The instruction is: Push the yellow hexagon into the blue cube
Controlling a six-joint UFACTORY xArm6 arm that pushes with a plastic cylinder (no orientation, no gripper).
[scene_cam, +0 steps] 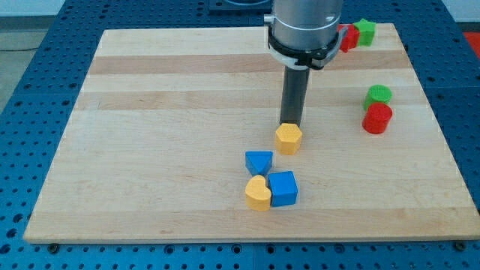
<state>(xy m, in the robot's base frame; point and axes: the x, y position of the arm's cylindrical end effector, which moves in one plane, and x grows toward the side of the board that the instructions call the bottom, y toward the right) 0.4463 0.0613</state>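
The yellow hexagon (pixel 289 139) lies near the board's middle, a little right of centre. My tip (pixel 290 124) stands right at its top edge, touching or nearly touching it. The blue cube (pixel 283 188) lies below the hexagon, toward the view's bottom, a short gap away. A yellow heart-shaped block (pixel 257 193) touches the cube's left side. A blue triangle (pixel 259 162) lies just above the heart, left of and below the hexagon.
A green cylinder (pixel 379 95) and a red cylinder (pixel 377 118) sit together at the right. A red block (pixel 349 37) and a green block (pixel 365 31) sit at the top right, partly behind the arm. The wooden board (pixel 150 150) rests on a blue pegboard table.
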